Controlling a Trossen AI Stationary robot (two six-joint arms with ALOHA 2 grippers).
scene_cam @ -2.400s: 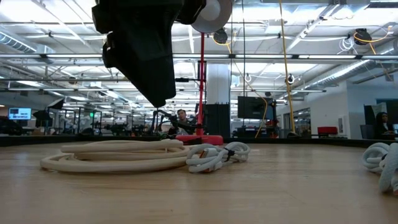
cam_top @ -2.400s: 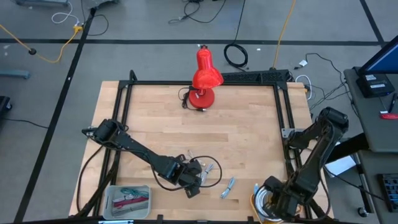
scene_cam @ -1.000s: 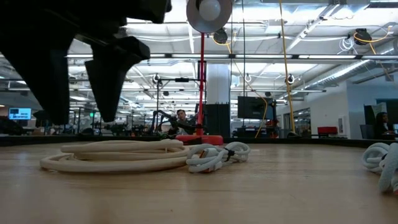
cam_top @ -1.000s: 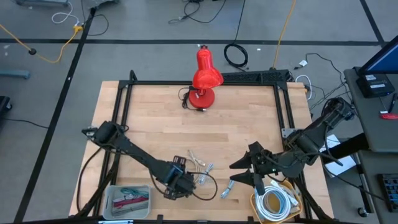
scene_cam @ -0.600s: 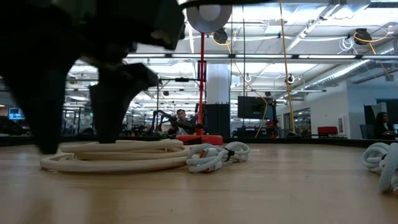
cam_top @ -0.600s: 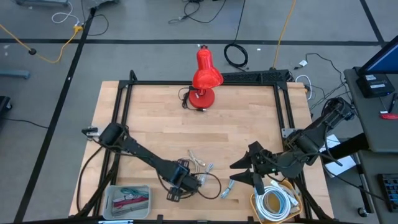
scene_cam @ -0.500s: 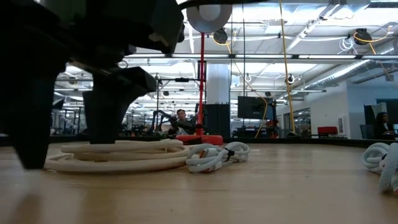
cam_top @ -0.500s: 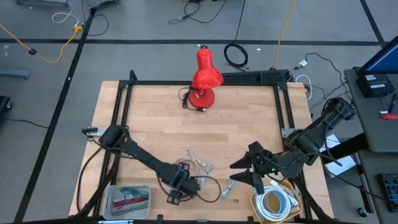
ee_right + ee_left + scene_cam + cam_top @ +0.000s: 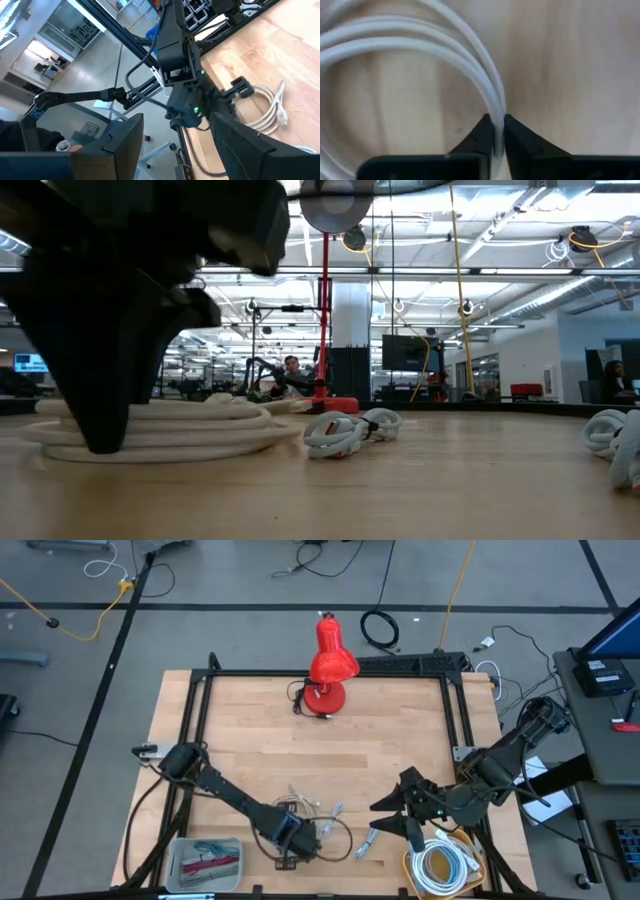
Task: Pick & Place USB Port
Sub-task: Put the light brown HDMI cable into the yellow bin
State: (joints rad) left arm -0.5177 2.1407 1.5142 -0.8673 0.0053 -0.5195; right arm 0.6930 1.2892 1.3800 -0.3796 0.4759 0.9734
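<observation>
Smooth, round white cable coils on pale wood table; left gripper, low at 6 o'clock, pinches it. Right gripper hovers spread, 4 o'clock.

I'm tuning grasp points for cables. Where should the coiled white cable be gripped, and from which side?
Grip the outer strands of the coiled white cable from straight above, fingers straddling them, because the loops lie flat on the table. The left gripper is pinching it that way.
</observation>
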